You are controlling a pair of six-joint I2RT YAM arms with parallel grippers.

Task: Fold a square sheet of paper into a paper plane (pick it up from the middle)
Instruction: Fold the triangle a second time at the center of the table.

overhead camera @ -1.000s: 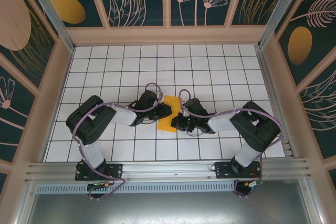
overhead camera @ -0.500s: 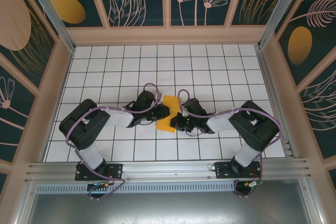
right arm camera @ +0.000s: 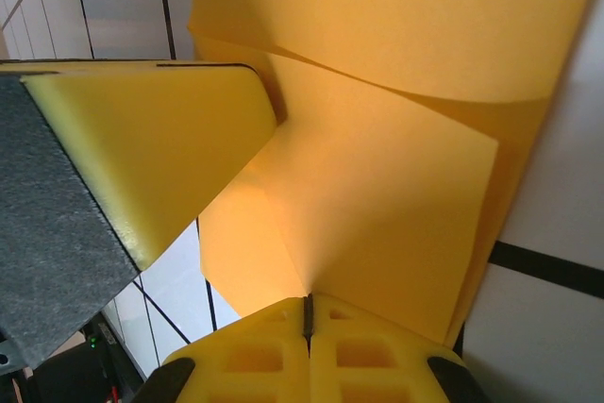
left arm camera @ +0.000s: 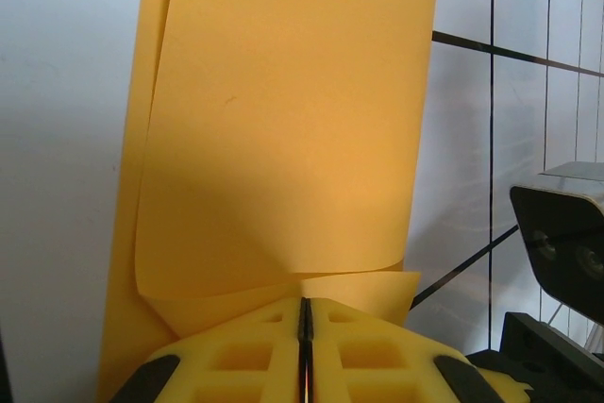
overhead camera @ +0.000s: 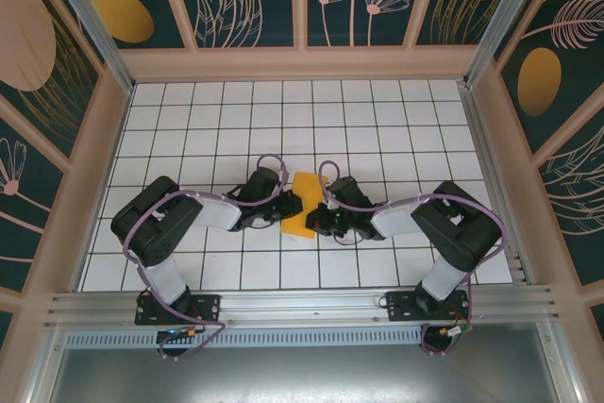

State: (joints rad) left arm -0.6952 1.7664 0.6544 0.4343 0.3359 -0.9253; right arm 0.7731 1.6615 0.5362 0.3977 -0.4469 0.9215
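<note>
Left end effector (left arm camera: 304, 307): I am seeing its two yellow fingers (left arm camera: 377, 342) pressed together with only a thin seam between them. They are clamping one edge of the square sheet of paper (left arm camera: 283, 120), whose wrinkles are running into that seam.
Right end effector (right arm camera: 307, 304): I am reading it as clenched too, pinching the opposite side of the sheet. A crease is converging on the line where its fingertips meet.
Paper location: it is sitting at the middle of the white gridded counter (overhead camera: 377, 120), bridging the two end effectors, which are facing each other from left and right.
Paper shape: it is lying doubled over, with an upper layer curling loosely above a lower one. One rounded corner is showing on the far side in the left wrist view.
Contact: in the right wrist view, one finger of the left end effector is touching the sheet at the upper left.
Arms: both are reaching inward from the near edge, elbows bending outward.
</note>
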